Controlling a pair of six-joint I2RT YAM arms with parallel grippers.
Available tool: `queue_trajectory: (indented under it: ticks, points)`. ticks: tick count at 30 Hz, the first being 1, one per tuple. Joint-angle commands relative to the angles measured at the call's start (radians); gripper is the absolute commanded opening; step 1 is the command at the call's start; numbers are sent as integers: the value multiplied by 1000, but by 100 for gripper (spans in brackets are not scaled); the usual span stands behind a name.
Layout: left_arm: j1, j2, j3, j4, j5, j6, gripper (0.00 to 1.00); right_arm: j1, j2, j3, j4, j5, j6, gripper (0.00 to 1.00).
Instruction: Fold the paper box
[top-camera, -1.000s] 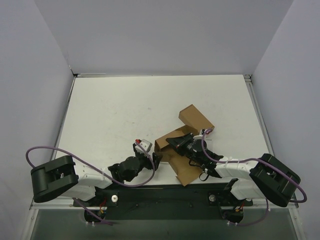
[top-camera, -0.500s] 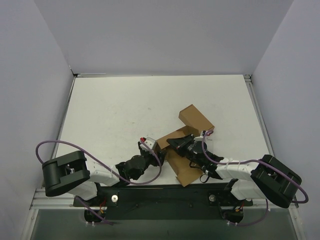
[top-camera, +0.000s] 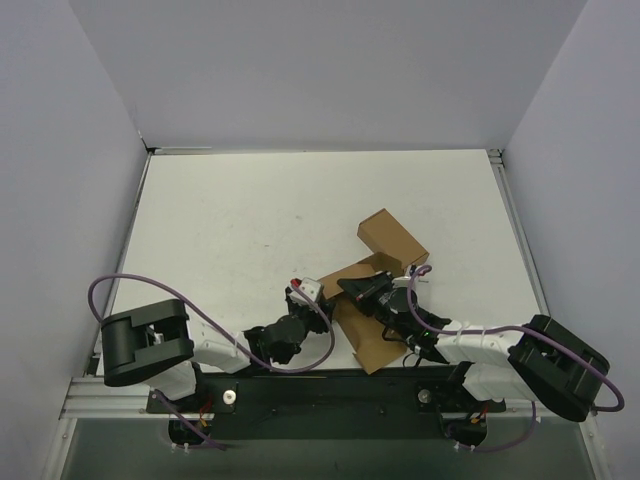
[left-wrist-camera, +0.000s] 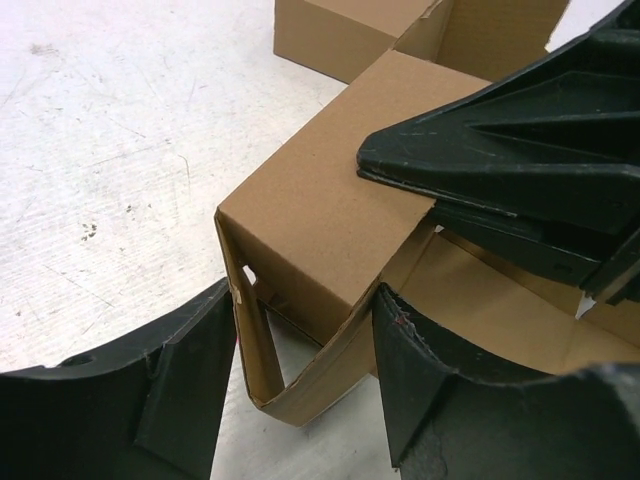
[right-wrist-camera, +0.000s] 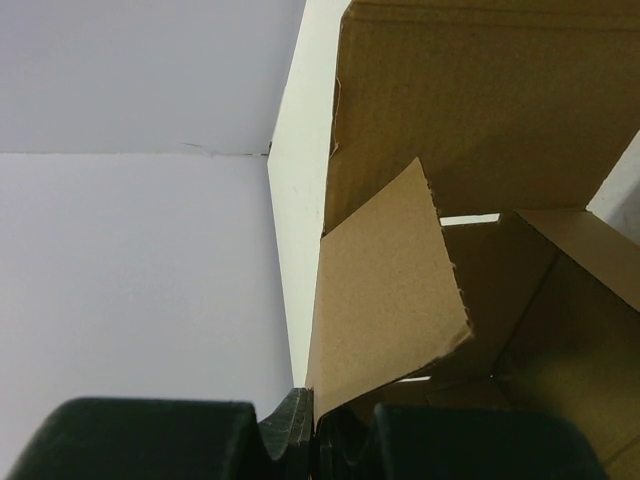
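1. Over the last second the left arm has swung in from the near-left part of the table (top-camera: 230, 220). The left gripper (left-wrist-camera: 300, 340) has reached the near-left corner of the paper box (top-camera: 388, 243).
2. Its jaws have narrowed, so in my judgement it is settling for a pinch to crease that corner.
3. They stand partly apart, straddling the bowed corner flap (left-wrist-camera: 262, 375); no firm grasp shows.
4. The right gripper (right-wrist-camera: 310, 420) stays clamped on a box flap (right-wrist-camera: 385, 300), steadying the top panel.
5. The half-formed box sits by the table's near edge, right of centre.
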Motion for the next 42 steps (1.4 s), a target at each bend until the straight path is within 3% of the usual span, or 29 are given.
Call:
queue_trajectory:
  ticks: [1, 6, 10, 15, 19, 26, 31, 35, 41, 42]
  points:
    - [-5, 37, 64, -48, -135, 9, 57, 34, -14, -19, -28, 17, -32, 0]
    - [-17, 63, 96, -94, -216, -20, 49, 53, -14, -27, -28, 39, -27, 0]
    - [-21, 76, 130, -148, -308, -29, 48, 63, -4, -24, -23, 42, -24, 0]
    - [-34, 108, 115, -35, -258, 33, 48, 76, 13, -24, -15, 52, -20, 0]
    - [-51, 157, 153, -44, -267, 32, 45, 90, 27, -33, 3, 74, -11, 0]
    - [-89, 235, 262, -186, -420, -25, 30, 112, 2, -58, -18, 127, 0, 0]
    - [-106, 287, 354, -249, -479, -46, 29, 122, -45, -61, -67, 157, 0, 0]
    - [-123, 326, 394, -243, -493, -30, 33, 127, -71, -70, -98, 177, 6, 0]
    - [-127, 243, 213, 49, -338, 73, 61, 127, -114, -84, -136, 201, 17, 0]
    - [-129, 226, 181, 86, -312, 99, 69, 126, -123, -84, -139, 203, 19, 0]
